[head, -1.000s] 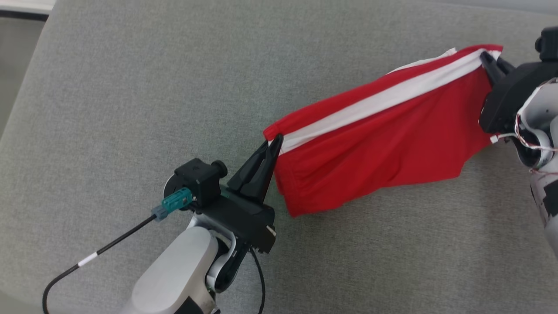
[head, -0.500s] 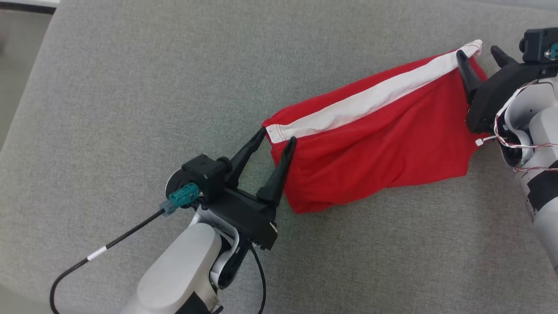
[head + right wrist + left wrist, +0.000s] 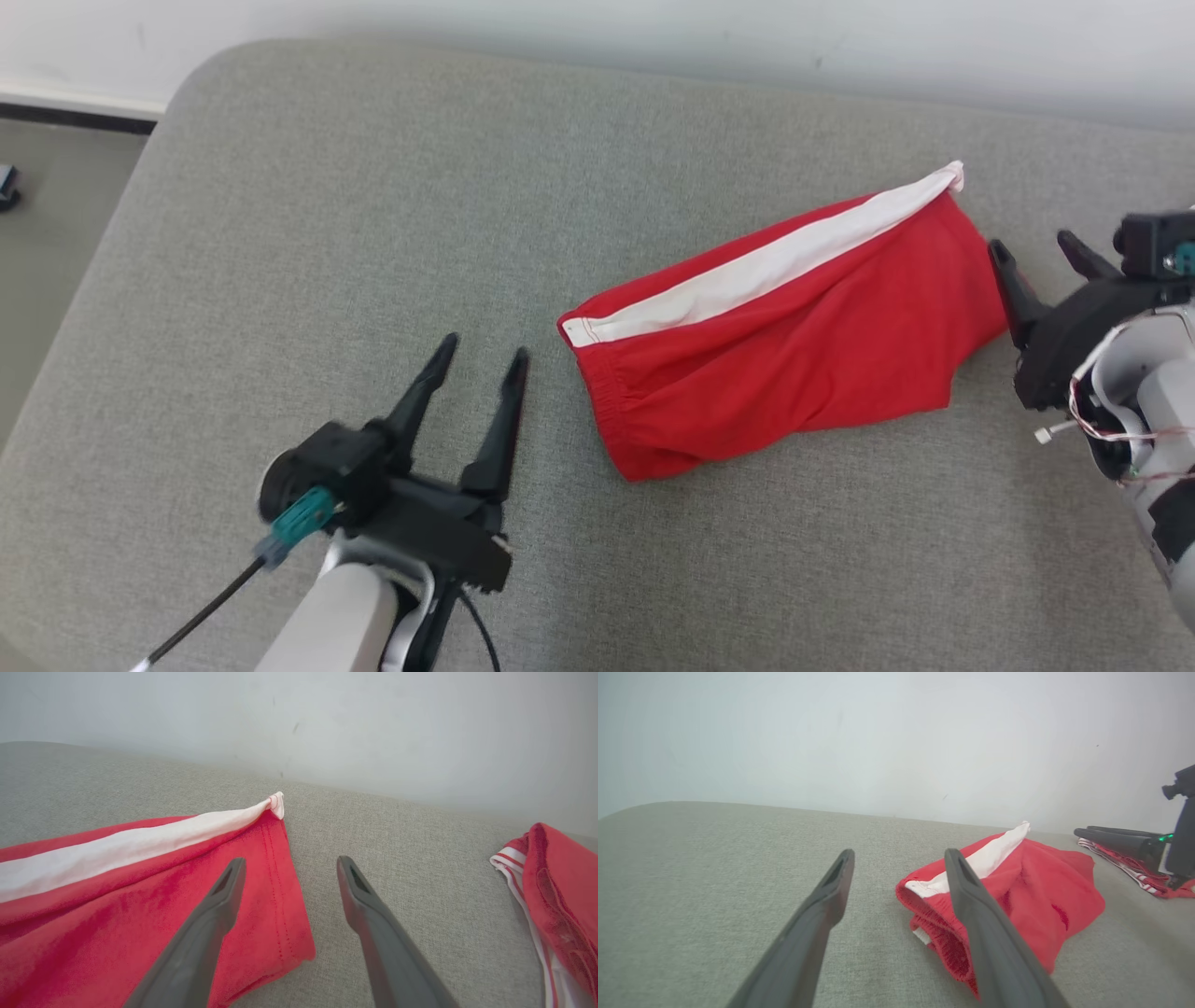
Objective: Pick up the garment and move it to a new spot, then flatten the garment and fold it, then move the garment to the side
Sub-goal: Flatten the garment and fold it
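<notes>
Both of my claws are spread wide and pinch nothing. My left claw (image 3: 484,347) sits just to the left of the garment (image 3: 784,327), clear of its waistband end, fingers pointing to the far side. My right claw (image 3: 1031,243) stands at the garment's right end. In the right wrist view one of its fingers (image 3: 205,933) hangs over the hemmed edge, and I cannot tell whether it brushes the cloth.

The garment, a pair of red shorts with a white stripe (image 3: 766,266) along its far edge, lies on the cushion (image 3: 327,233) right of the middle, drawn out lengthwise between my two claws, with the right end farther away than the left. I judge it lies this way because I stand at its two ends, so it rests long and fairly straight, ready to be flattened. It is not flat yet: the near-left corner by the waistband bunches up and a soft crease runs along the middle.

The surface is a grey woven cushion with a rounded far-left corner, soft enough that cloth should drag on it rather than slide. A pale wall (image 3: 653,37) rises behind it, and a strip of floor (image 3: 47,233) runs along the left. A second red-and-white garment (image 3: 556,882) lies farther to the right, well apart from the one I am working on.
</notes>
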`<state>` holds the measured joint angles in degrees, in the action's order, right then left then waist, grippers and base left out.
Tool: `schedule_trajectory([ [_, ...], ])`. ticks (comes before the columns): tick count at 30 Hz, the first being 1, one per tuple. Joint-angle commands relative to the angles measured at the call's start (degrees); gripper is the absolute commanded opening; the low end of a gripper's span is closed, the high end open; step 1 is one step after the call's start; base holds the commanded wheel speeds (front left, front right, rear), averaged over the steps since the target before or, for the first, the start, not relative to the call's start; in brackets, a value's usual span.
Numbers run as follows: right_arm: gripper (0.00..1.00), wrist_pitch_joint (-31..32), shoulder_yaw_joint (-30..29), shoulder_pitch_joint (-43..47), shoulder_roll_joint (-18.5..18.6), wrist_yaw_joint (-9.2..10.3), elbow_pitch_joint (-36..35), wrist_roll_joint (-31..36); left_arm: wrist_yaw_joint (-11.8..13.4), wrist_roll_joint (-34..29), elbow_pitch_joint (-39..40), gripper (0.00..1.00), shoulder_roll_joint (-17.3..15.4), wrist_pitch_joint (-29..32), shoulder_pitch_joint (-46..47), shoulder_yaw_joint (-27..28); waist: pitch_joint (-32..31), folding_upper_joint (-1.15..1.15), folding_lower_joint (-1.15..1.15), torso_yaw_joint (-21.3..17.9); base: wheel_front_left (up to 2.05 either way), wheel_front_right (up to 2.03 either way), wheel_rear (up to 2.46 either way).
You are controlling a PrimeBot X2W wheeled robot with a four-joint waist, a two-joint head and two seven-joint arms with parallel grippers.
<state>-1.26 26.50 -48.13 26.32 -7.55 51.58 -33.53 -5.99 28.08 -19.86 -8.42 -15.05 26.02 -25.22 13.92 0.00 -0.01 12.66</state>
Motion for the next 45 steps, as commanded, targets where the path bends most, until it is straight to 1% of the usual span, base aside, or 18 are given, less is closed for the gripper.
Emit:
schedule_trajectory([
  [1, 1.0, -0.4, 0.4, 1.6, 0.8, 0.16, 0.3, -1.2, 0.6, -1.4, 2.0, 1.0, -0.2, -0.2, -2.9, 2.6, -1.8, 0.0, 0.01, -0.2, 0.0, 0.0, 0.0],
  [5, 1.0, -0.2, 1.0, 2.9, 1.4, 0.16, 1.0, -2.4, 1.5, -5.0, 5.3, 1.0, -0.7, -0.2, -7.4, 7.1, -2.1, 0.0, 0.01, 0.1, 0.0, 0.0, 0.0],
  [6, 1.0, -0.2, 1.0, 2.9, 1.4, 0.16, 1.0, -2.4, 1.5, -5.0, 5.3, 1.0, -0.7, -0.2, -7.4, 7.1, -2.1, 0.0, 0.01, 0.1, 0.0, 0.0, 0.0],
  [9, 1.0, 0.3, 1.1, 3.1, 1.6, 0.16, 2.2, -3.1, 1.1, -6.4, 6.7, 1.0, -0.2, -0.2, -9.7, 10.1, -1.6, 0.0, 0.01, 0.5, 0.0, 0.0, 0.0],
  [14, 1.0, 0.4, 0.6, 1.9, 0.8, 0.16, 4.7, -3.8, 0.2, -7.7, 7.4, 1.0, 0.8, -0.2, -12.0, 13.8, -0.3, 0.0, 0.01, 1.3, 0.0, 0.0, 0.0],
  [21, 1.0, 0.9, 0.5, -0.1, -0.9, 0.16, 8.6, -4.3, -1.0, -9.7, 7.7, 1.0, 2.5, -0.2, -11.8, 15.9, 1.4, 0.0, 0.01, 2.4, 0.0, 0.0, 0.0],
  [24, 1.0, 1.7, 1.1, -0.8, -1.9, 0.16, 10.3, -3.9, -1.1, -10.3, 7.7, 1.0, 3.0, -0.2, -11.4, 16.5, 1.6, 0.0, 0.01, 2.8, 0.0, 0.0, 0.0],
  [25, 0.9, 2.2, 1.2, -0.9, -2.1, 0.16, 11.0, -4.1, -1.2, -10.5, 7.7, 1.0, 3.2, -0.2, -11.4, 16.6, 1.6, 0.0, 0.01, 2.8, 0.0, 0.0, 0.0],
  [26, 0.5, 2.5, 1.4, -0.9, -2.3, 0.16, 11.3, -4.3, -1.3, -10.8, 7.6, 1.0, 3.3, -0.2, -11.4, 16.8, 1.6, 0.0, 0.01, 2.9, 0.0, 0.0, 0.0],
  [27, 0.15, 2.6, 1.6, -0.8, -2.5, 0.16, 11.4, -4.4, -1.4, -10.9, 7.6, 1.0, 3.5, -0.2, -11.4, 17.0, 1.6, 0.0, 0.01, 2.9, 0.0, 0.0, 0.0],
  [28, 0.0, 2.6, 1.9, -0.7, -2.7, 0.16, 11.4, -4.5, -1.4, -11.0, 7.5, 1.0, 3.6, -0.2, -11.5, 17.1, 1.5, 0.0, 0.01, 2.8, 0.0, 0.0, 0.0],
  [36, 0.0, -1.1, 2.1, 1.0, -2.1, 0.16, 9.4, -7.3, -1.5, -11.8, 6.8, 1.0, 3.9, -0.2, -13.2, 18.1, -0.6, 0.0, 0.01, 1.1, 0.0, 0.0, 0.0],
  [40, 0.0, -3.4, 2.8, 4.6, -1.5, 0.16, 6.3, -9.6, -1.5, -11.8, 6.9, 1.0, 3.7, -0.2, -14.7, 18.3, -2.7, 0.0, 0.01, -0.8, 0.0, 0.0, 0.0],
  [45, 0.0, -5.6, 3.0, 11.4, -0.3, 0.16, 1.1, -13.6, -1.5, -12.0, 7.3, 1.0, 3.0, -0.2, -17.0, 18.7, -5.4, 0.0, 0.01, -3.2, 0.0, 0.0, 0.0],
])
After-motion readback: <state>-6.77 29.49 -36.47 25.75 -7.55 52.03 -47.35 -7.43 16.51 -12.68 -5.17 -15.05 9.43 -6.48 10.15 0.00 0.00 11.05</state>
